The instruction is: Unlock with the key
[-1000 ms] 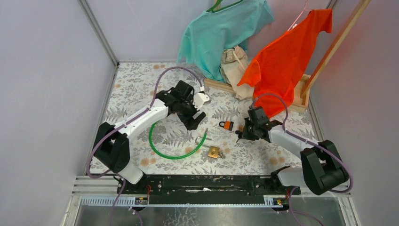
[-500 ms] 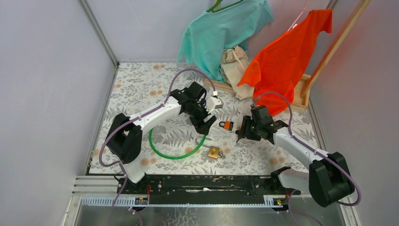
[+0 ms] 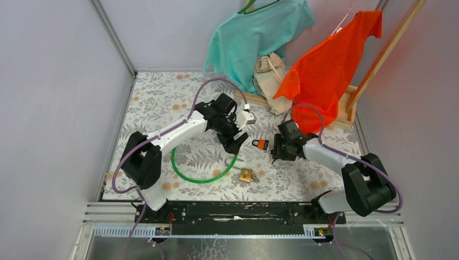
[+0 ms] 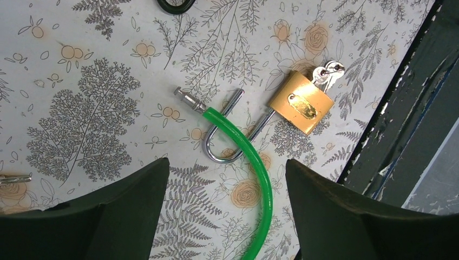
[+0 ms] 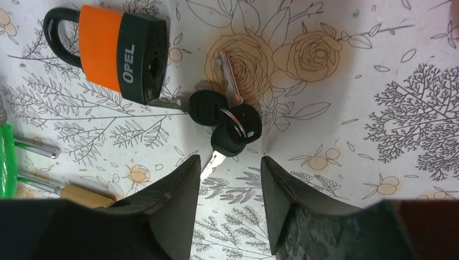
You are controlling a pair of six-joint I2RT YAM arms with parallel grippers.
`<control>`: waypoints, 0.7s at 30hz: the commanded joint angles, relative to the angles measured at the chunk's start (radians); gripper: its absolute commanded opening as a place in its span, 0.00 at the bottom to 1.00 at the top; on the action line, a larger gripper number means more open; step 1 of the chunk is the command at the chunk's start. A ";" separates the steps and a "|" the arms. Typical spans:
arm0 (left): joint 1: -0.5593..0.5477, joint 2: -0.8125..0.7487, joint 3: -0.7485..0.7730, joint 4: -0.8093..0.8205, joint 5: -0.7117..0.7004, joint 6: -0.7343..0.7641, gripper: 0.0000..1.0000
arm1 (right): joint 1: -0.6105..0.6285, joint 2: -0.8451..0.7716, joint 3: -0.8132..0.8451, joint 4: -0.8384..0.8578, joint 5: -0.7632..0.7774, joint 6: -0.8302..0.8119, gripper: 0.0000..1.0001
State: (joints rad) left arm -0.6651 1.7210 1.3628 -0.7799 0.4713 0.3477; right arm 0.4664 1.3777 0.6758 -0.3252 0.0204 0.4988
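Note:
An orange and black OPEL padlock [image 5: 119,51] lies on the floral table, also seen in the top view [image 3: 261,143]. One key lies against its corner, outside the keyhole, joined by a ring to a bunch of black-headed keys [image 5: 224,122]. My right gripper [image 5: 230,168] is open and empty just below the keys; in the top view it [image 3: 277,151] is right of the padlock. A brass padlock [image 4: 301,103] with keys and a long steel shackle lies lower [image 3: 246,174]. My left gripper [image 4: 227,179] is open and empty above the green cable [image 4: 254,162]; in the top view it [image 3: 235,142] is left of the orange padlock.
The green cable loop [image 3: 197,179] lies left of centre. A wooden rack [image 3: 346,111] with teal [image 3: 254,32] and orange [image 3: 330,59] shirts stands at the back right. The black rail [image 3: 238,211] runs along the near edge.
My left gripper has swung right toward the orange padlock. My right gripper has opened.

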 commanded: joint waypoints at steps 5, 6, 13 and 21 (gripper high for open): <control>0.000 -0.052 0.029 -0.014 -0.040 0.025 0.85 | 0.045 0.068 0.063 0.025 0.145 -0.007 0.45; 0.001 -0.056 0.030 -0.014 -0.046 0.027 0.84 | 0.050 0.079 0.067 0.024 0.154 -0.010 0.44; 0.008 -0.076 0.027 -0.018 -0.060 0.035 0.84 | 0.104 0.138 0.073 0.014 0.215 -0.017 0.39; 0.009 -0.086 0.015 -0.020 -0.040 0.035 0.85 | 0.109 0.063 0.044 0.015 0.182 -0.035 0.12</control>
State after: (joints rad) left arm -0.6601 1.6703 1.3628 -0.7841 0.4259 0.3676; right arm 0.5640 1.4853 0.7383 -0.3092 0.2092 0.4747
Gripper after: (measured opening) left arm 0.848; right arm 0.220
